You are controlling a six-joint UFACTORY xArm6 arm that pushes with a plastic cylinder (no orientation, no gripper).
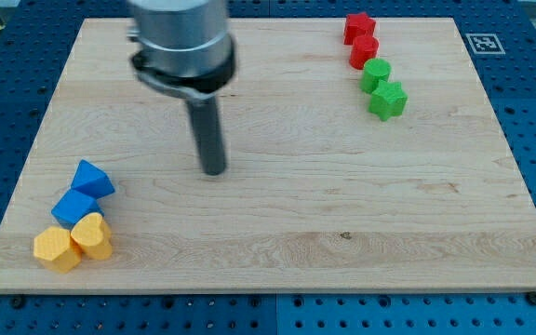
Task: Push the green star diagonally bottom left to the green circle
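My tip (213,170) rests mid-counter, well left of the green star (388,100) touching the green circle (376,73); no jaws exist.

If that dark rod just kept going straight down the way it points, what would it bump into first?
Only the wooden board: my tip already seems to rest on bare wood, though contact is hard to judge. No block lies beneath it; the green star sits far toward the view's right.

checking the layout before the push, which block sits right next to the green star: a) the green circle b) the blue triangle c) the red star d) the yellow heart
a: the green star sits against the green circle near the view's top right, below the two red blocks, while my tip stands far off toward the view's left, touching no block.
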